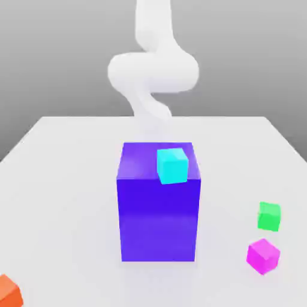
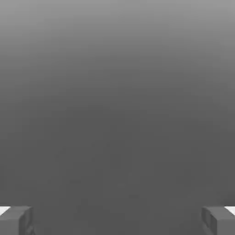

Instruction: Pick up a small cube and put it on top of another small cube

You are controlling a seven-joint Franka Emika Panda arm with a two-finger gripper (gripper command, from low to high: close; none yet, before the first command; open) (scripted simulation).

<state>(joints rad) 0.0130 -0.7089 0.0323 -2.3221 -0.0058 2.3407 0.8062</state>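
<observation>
Down at about 4 o'clock on the white counter point(image 1: 66, 180), as the exterior view has it, sits the small cube point(image 1: 262, 256): a bright magenta-pink block, plain on every face, glossy, turned slightly so that one corner faces the camera. It rests flat on the counter, free of any contact. Just beyond it, nearer 3 o'clock, stands a green cube point(image 1: 269, 216) of about the same size, close by but not touching. Both are far smaller than the big blue-violet block point(image 1: 158, 204) that stands upright at the centre of the counter. On that block's top face, toward its edge on the exterior view's right, rests a cyan cube point(image 1: 172, 165), slightly turned. An orange cube point(image 1: 8, 292) shows at 7 o'clock, cut by the frame's corner. The white arm point(image 1: 153, 66) rises behind the big block at 12 o'clock. In the hand view the gripper point(image 2: 117, 220) has its two fingers point(image 2: 16, 219) spread wide apart, nothing between them but plain grey ground.
</observation>
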